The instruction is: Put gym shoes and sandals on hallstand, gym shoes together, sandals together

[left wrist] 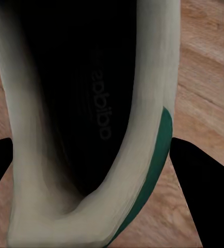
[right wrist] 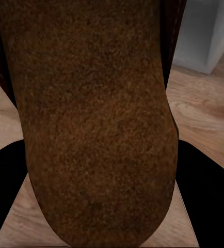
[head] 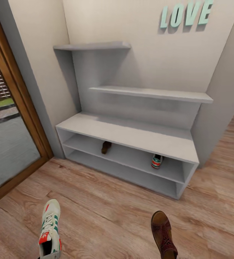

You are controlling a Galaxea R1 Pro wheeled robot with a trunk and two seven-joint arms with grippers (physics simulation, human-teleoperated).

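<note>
1. Head view shows the hallstand (head: pixel 131 135) against the far wall, with one sandal (head: pixel 106 147) toward the left of its upper open slot and one gym shoe (head: pixel 157 161) toward the right of the same slot. They sit well apart, each with room beside it for its mate.

2. The second gym shoe (head: pixel 50 230) appears near and left over the corridor floor (head: pixel 109 216), and the second sandal (head: pixel 163 233) near and right.

3. In the left wrist view the left tool (left wrist: pixel 91 155) has its dark fingers (left wrist: pixel 202 181) on either side of that sneaker's heel, seemingly holding it. In the right wrist view the right tool (right wrist: pixel 99 170) straddles the sandal's footbed the same way (actual contact cannot be confirmed in either picture).

4. Risks, as I judge them:
   - A grip at the heel end leaves the toe hanging, so a shoe may swing or slip out during the carry.
   - The slot is low, so a toe could catch the shelf edge and the shoe could fall back to the floor.
   - Pushing in carelessly could knock the shoe already inside deeper or aside, spoiling the pairing.
   - Each item sits on the side opposite its mate, so a straight-ahead placement would mix the pairs.

5. Readable writing: "LOVE" (head: pixel 186 14) in pale teal letters on the far wall, and "adidas" (left wrist: pixel 102 95) on the sneaker's dark insole, seen turned sideways. The red tongue label is too small to read.
</note>
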